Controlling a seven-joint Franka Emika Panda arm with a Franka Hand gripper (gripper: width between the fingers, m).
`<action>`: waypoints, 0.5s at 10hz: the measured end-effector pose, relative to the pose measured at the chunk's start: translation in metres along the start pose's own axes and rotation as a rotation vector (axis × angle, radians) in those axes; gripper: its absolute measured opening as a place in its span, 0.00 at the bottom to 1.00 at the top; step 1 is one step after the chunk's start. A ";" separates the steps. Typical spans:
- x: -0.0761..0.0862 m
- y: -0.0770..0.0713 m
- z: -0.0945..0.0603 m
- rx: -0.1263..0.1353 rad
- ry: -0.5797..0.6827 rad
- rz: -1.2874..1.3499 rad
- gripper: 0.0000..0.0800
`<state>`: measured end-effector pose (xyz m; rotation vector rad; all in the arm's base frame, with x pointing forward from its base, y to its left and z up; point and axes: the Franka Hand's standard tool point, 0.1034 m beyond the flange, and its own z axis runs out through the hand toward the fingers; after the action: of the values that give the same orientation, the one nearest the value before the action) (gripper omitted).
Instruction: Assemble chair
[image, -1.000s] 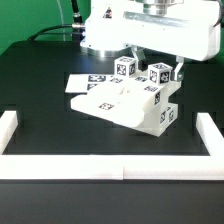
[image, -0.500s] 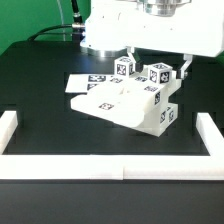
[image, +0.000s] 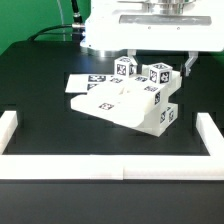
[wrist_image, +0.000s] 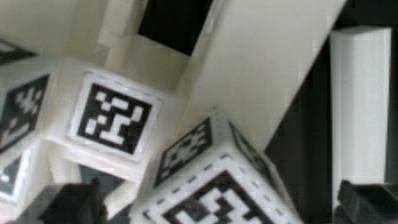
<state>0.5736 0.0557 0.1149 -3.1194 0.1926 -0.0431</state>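
Exterior view, near to far: border wall (image: 110, 168); chair (image: 135, 100) mid-table, largely assembled, seat panel tilted, tagged blocks at its rear; marker board (image: 85, 82) partly under it; gripper (image: 158, 58) above the blocks, jaws wide, holding nothing. Remaining steps cannot be judged with certainty.

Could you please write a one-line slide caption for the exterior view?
Open gripper above the partly assembled matte white plastic toy chair on the black table.
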 end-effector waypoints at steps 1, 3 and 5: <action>-0.002 -0.002 0.001 -0.001 -0.001 -0.062 0.81; -0.002 0.000 0.002 -0.001 -0.003 -0.226 0.81; -0.002 0.000 0.002 -0.004 -0.003 -0.321 0.66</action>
<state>0.5715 0.0558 0.1128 -3.1180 -0.3094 -0.0421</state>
